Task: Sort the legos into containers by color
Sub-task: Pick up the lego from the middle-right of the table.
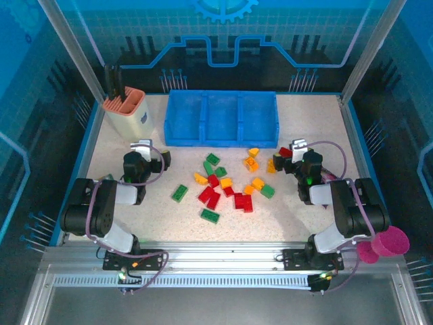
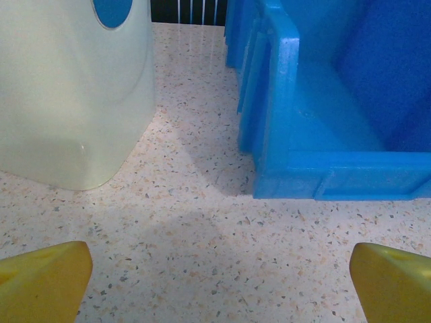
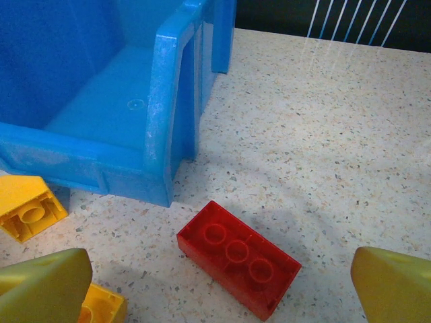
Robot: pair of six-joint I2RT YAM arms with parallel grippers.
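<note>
Red lego (image 3: 239, 259) lies before the right tool (image 3: 219, 286), fingers apart; left tool (image 2: 219, 286) likewise apart, empty.

Overhead wide, wrists low, close — tray (image 1: 203, 141) shared

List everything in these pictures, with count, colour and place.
tray: one, blue, three compartments side by side, back middle of the table.
green bricks: about six, loose on the table in front of the tray.
red bricks: about seven, in the same scatter.
orange-yellow bricks: about seven, mixed among them.
beige cup: one, orange insert, back left beside the tray.
pink cup: one, near right edge.
table: one, pale, speckled.
left gripper: open, facing the gap between beige cup and tray.
right gripper: open, one red brick on the table between its fingers.
</note>
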